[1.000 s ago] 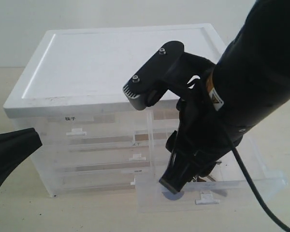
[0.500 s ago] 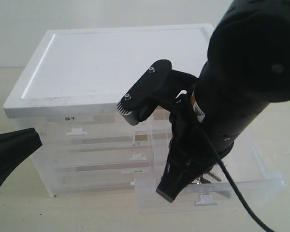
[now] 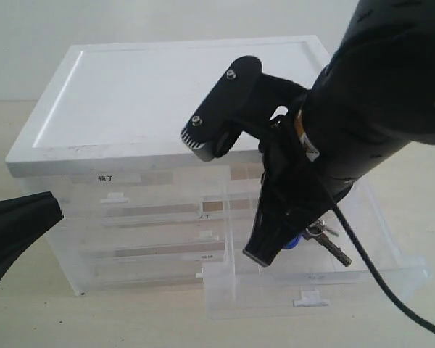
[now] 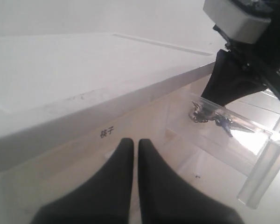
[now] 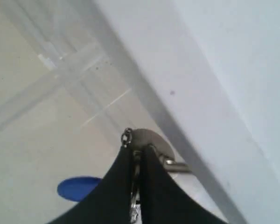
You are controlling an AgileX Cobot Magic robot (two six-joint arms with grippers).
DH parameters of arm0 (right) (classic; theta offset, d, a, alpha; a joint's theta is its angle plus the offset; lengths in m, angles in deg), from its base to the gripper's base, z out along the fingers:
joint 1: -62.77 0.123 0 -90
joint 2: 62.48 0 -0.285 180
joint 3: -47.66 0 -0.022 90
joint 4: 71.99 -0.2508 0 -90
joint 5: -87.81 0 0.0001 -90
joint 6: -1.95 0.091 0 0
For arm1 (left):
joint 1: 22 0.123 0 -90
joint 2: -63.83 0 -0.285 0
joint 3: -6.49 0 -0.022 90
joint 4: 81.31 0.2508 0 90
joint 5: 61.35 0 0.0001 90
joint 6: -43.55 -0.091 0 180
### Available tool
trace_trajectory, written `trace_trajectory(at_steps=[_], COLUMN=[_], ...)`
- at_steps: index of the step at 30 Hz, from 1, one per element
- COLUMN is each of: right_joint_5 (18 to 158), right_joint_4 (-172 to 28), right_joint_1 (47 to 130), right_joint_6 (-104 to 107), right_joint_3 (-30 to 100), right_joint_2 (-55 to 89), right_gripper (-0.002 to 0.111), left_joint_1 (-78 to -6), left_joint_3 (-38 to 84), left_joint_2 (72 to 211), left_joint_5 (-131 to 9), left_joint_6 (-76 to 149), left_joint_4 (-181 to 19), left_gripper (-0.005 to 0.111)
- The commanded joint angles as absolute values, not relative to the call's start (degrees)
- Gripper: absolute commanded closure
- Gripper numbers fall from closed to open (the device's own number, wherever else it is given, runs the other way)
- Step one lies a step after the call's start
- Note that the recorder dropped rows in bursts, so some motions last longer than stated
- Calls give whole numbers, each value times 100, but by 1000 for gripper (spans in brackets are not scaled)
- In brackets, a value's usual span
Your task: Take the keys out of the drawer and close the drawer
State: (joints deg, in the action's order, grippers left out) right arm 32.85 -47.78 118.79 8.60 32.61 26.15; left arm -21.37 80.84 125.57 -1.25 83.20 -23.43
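Note:
The keys [image 3: 328, 239], silver-grey with a blue fob [image 3: 294, 243], hang just above the floor of the pulled-out drawer [image 3: 362, 279]. My right gripper [image 3: 265, 254] is shut on them, reaching down into the drawer from above. In the right wrist view the gripper [image 5: 139, 150] pinches the metal keys [image 5: 151, 139] and the blue fob [image 5: 77, 188] dangles beside it. The left wrist view shows the keys [image 4: 210, 116] behind the drawer's clear wall. My left gripper [image 4: 136, 142] is shut and empty, held off the cabinet's left front.
The drawer belongs to a translucent cabinet with a white top [image 3: 174, 94], with several closed drawers at its left front [image 3: 152, 250]. The open drawer's white tab handle [image 3: 310, 297] points toward the near edge. The left gripper [image 3: 52, 206] sits at the far left.
My right gripper went from open to shut on the keys and has risen, lifting them off the drawer floor. The left arm has not moved.

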Motion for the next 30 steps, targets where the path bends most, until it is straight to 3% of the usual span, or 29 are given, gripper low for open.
trace_trajectory(at_steps=[1,10,12,16,17,22,30], right_joint_5=[3356,2951,2770,2705,2702,2784,2781], right_joint_4=[-4694,-5050,-5085,-5060,-5055,-5057,-4826], right_joint_1=[11869,11869,11869,11858,11858,11858,11858], right_joint_6=[882,847,847,1120,1176,1357,1724], right_joint_3=[3394,3403,3393,3383,3383,3383,3383], right_joint_2=[2247,1790,1855,1976,1991,2291,2602], right_gripper=[108,105,91,47,45,63,56], left_joint_1=[-2121,-2121,-2121,-2121,-2121,-2121,-2121], left_joint_3=[8112,8112,8112,8112,8112,8112,8112], left_joint_2=[12576,12576,12576,12576,12576,12576,12576], left_joint_5=[-71,-71,-71,-71,-71,-95,-95], left_joint_6=[8376,8376,8376,8377,8377,8377,8377], left_joint_4=[-2341,-2341,-2341,-2331,-2331,-2331,-2331], left_gripper=[102,102,102,102,102,102,102])
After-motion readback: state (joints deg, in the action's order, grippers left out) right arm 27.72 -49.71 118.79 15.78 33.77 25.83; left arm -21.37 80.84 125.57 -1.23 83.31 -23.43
